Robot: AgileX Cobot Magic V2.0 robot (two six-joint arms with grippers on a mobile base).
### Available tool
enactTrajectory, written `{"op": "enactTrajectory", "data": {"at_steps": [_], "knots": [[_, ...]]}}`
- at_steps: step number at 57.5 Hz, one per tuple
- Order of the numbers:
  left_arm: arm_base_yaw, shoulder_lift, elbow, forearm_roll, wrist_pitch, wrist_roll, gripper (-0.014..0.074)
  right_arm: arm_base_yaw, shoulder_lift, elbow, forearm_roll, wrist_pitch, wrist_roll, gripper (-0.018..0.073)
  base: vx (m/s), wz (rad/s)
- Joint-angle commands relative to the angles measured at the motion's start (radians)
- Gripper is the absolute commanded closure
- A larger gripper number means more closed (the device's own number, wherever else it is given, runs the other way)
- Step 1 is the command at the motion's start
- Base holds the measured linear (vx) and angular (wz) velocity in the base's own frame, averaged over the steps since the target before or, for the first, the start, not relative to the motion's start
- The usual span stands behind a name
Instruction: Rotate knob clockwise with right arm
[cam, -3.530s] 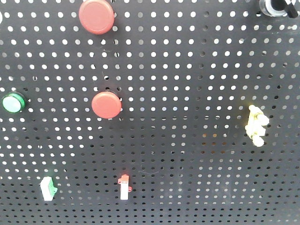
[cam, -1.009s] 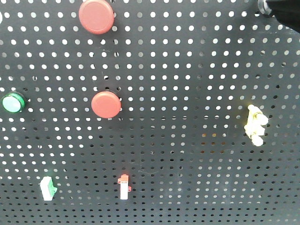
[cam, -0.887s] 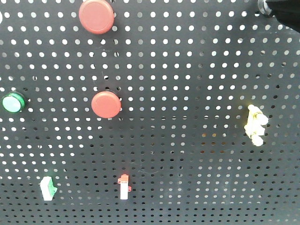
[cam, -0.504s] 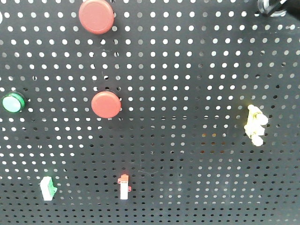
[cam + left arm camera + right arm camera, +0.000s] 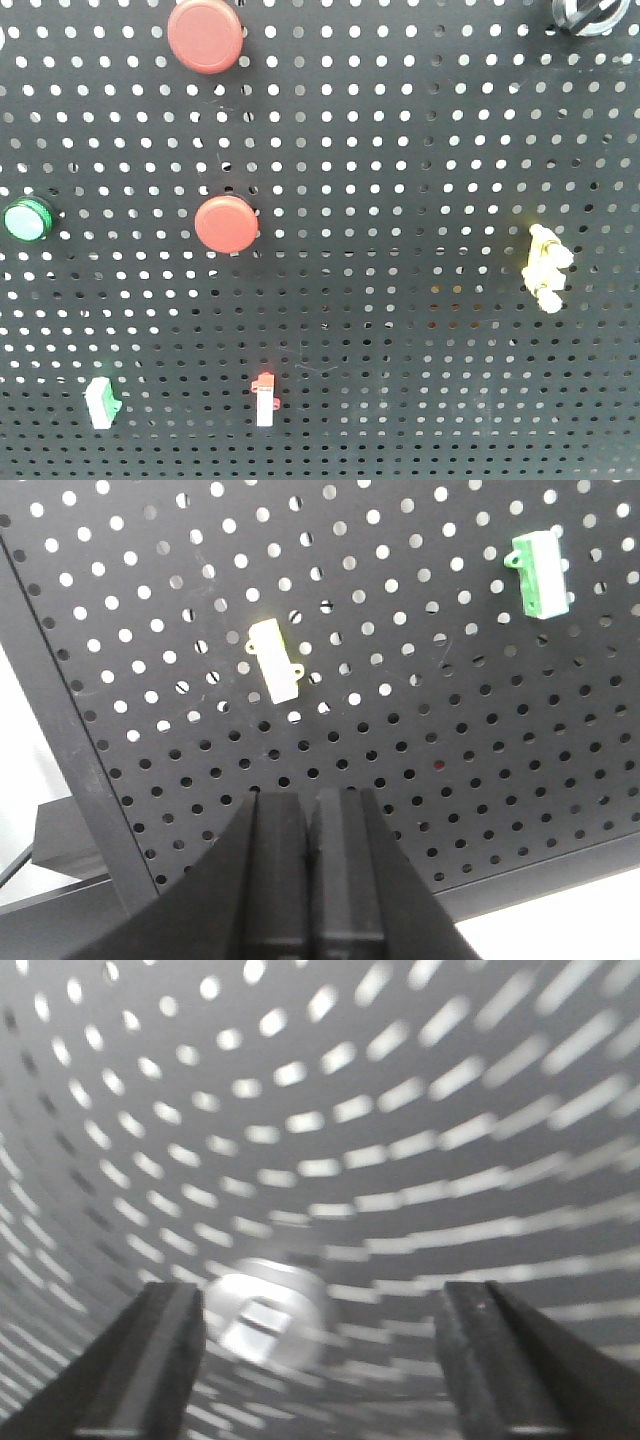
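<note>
- At the top right corner of the pegboard (image 5: 400, 300), the knob (image 5: 586, 14) sat cut off by the frame edge in the front view, its silver ring and slanted black bar exposed.
- A second before, a dark blurred tip of the right arm covered that corner; it had since gone from the front view, and the bar's angle looked different from what it was before the arm arrived. I judged the turn made, or at least attempted, with the arm backing away.
- The right gripper (image 5: 320, 1360) had its fingers spread wide and held nothing; the knob (image 5: 266, 1315) showed as a pale blur just inside the left-hand finger, apart from both.
- The left gripper (image 5: 308, 880) had its fingers pressed together, empty, below the white clip (image 5: 276, 660) and the green clip (image 5: 540, 570).
- No brand, label or writing could be read in any view.
</note>
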Motion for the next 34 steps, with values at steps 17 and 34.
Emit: {"op": "enactTrajectory", "data": {"at_steps": [17,34], "knots": [[-0.008,-0.017,0.033,-0.005,-0.076,-0.004,0.0603,-0.002,-0.167,0.011,0.027,0.244,-0.439,0.0573,0.00,0.00],[-0.008,-0.017,0.033,-0.005,-0.076,-0.004,0.0603,-0.002,-0.472,0.463,0.023,0.006,-0.512,0.0570,0.00,0.00]]}}
